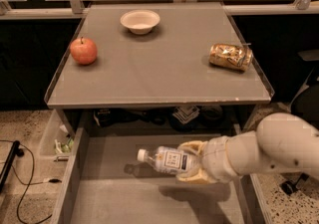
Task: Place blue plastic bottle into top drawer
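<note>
One risk: the end effector, at the lower centre of the frame, clasps the blue plastic bottle sideways above the top drawer. Let go from here, it could bounce or roll. Its height over the floor is unclear, and the drawer's front is cut off below.
</note>
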Controlling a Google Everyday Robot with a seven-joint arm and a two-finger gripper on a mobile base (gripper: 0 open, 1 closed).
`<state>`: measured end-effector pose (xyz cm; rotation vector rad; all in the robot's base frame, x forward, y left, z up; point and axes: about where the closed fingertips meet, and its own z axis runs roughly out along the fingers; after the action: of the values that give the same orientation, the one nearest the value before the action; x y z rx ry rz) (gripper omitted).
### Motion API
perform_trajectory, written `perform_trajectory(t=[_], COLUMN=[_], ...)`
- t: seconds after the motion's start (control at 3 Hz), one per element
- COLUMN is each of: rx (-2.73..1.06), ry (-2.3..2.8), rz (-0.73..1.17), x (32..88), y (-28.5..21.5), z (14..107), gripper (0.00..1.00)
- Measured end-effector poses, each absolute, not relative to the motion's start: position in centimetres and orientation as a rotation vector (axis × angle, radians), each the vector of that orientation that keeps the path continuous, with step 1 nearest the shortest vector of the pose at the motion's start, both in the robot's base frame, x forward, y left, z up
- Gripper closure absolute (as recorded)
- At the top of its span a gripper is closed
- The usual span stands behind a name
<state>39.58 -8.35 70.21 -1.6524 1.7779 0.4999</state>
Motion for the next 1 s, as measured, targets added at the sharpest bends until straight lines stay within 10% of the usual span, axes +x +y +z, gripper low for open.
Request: perform_trajectory(t=[0.67, 1.0], rx=[-1.602, -1.593], ry=[1.859, 1.858], rz=[0.429, 0.417], x=[41.5, 41.9], y=[-7.9, -7.9], z=[61.6, 61.6], gripper=[1.0, 0.81])
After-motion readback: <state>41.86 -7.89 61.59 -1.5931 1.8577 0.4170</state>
